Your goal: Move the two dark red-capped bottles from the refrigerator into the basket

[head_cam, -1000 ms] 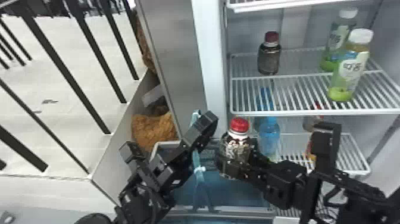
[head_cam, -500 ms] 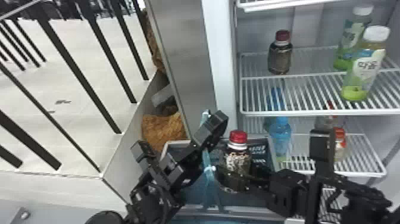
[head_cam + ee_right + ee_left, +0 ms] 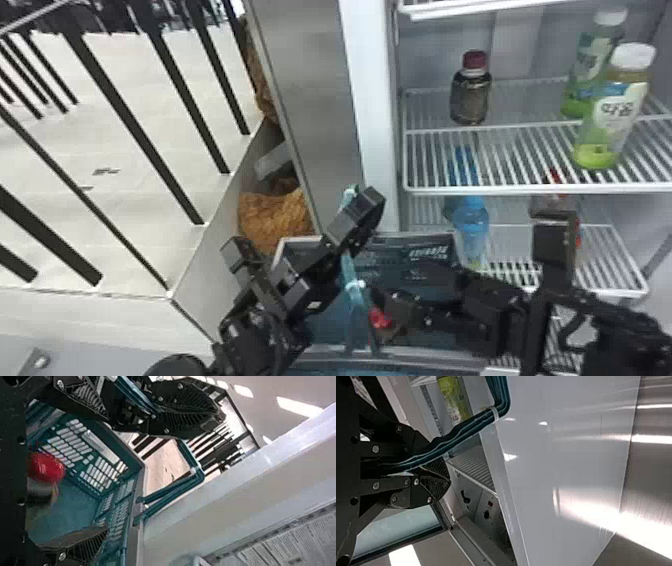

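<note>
1 refrigerator [image 3: 372, 100], 1 basket [image 3: 95, 465], 2 grippers, 2 red-capped bottles.
Left gripper [image 3: 449, 480] shut on basket handle [image 3: 470, 425], likely steadying it; right gripper [image 3: 106, 473] wide, presumably for release. One bottle [image 3: 45, 467] inside basket, other bottle [image 3: 470, 97] upright on shelf [image 3: 530, 189].

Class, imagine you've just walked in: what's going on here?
A robot is loading a basket from a refrigerator. Its left gripper holds the basket's handle; its right gripper is open, with one red-capped bottle down between the basket's walls. The other dark bottle stands on a refrigerator shelf.
</note>
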Tool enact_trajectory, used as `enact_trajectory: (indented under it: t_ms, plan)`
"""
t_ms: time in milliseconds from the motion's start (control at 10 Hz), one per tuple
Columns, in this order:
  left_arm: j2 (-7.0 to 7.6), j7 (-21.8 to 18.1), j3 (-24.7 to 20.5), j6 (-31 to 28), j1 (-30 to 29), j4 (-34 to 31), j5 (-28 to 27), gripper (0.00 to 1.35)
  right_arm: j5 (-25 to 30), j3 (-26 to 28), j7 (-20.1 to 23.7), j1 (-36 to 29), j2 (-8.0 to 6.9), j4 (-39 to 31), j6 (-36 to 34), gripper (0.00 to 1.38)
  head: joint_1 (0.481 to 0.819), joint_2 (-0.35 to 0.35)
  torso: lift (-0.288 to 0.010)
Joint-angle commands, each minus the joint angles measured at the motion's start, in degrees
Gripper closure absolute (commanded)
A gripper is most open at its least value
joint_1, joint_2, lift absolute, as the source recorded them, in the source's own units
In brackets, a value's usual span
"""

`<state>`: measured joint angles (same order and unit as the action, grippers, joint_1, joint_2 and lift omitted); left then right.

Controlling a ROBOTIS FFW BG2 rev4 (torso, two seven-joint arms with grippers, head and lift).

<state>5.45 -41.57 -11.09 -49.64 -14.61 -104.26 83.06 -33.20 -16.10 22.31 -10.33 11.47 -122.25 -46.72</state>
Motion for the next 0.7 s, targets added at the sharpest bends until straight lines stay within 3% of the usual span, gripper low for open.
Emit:
enact_trajectory:
  t_ms: [0, 600]
  plan:
    - [0.09, 0.0, -0.1, 0.0, -0.01, -0.01, 0.0, 1.2, 2.12, 2.16, 0.02, -0.92, -0.13, -1.57, 2.71, 0.1, 0.695, 0.238, -0.034]
    - [0.09, 0.0, -0.1, -0.14, -0.15, -0.01, 0.12, 1.2, 5.67, 6.04, -1.74, -2.05, -0.57, -2.84, 12.69, 0.1, 0.695, 0.143, -0.034]
